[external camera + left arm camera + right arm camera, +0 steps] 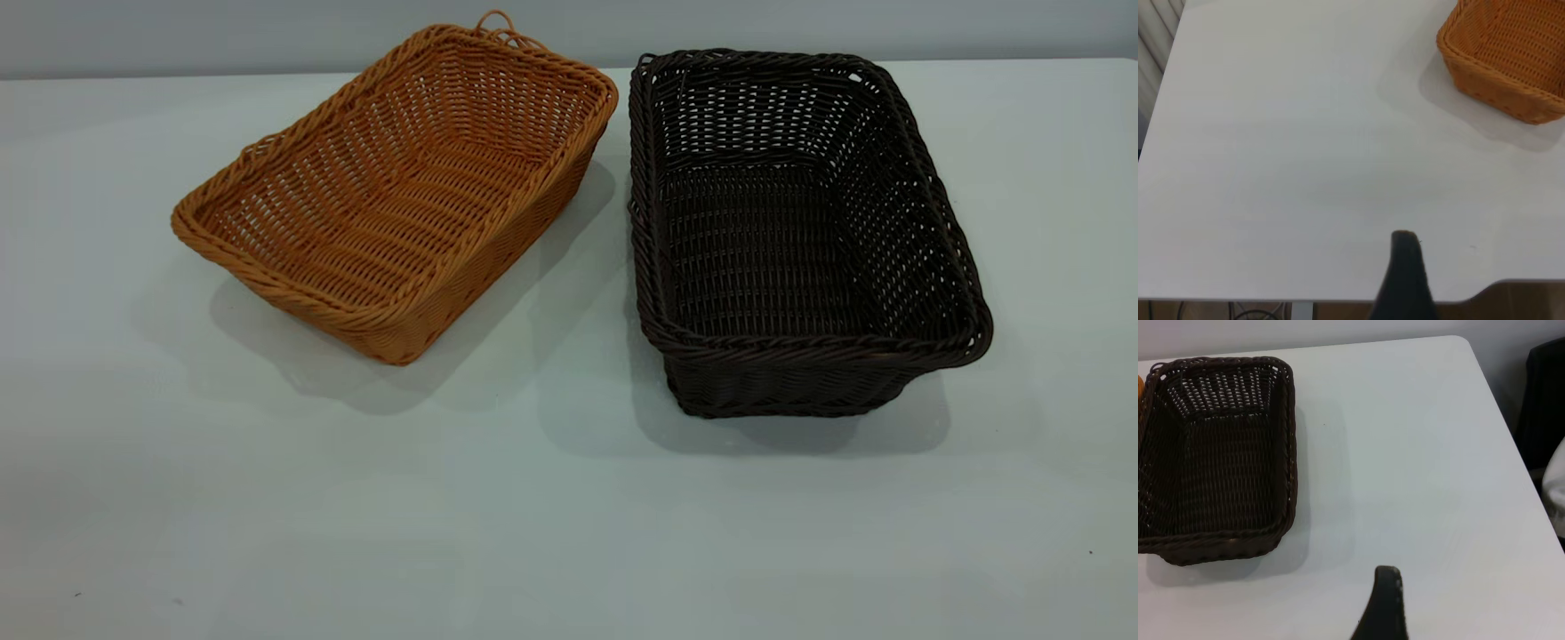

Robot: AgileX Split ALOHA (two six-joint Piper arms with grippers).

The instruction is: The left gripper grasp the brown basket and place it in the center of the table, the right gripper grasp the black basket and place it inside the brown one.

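The brown basket (400,191) stands on the table (551,516) at the back left, turned at an angle. The black basket (796,231) stands close beside it on the right, and the two do not touch. Neither gripper shows in the exterior view. In the left wrist view, one black finger (1405,273) of my left gripper (1461,270) hangs over bare table near its edge, far from the brown basket (1511,60). In the right wrist view, one finger (1386,600) of my right gripper (1438,593) hovers over bare table, apart from the black basket (1218,453). Each finger stands alone; both grippers are open and empty.
A loose strand (498,22) sticks up at the brown basket's far end. The table's edge (1338,300) runs close under the left gripper. In the right wrist view, the table's rounded corner (1461,343) and side edge lie beyond the black basket, with dark objects (1545,400) past them.
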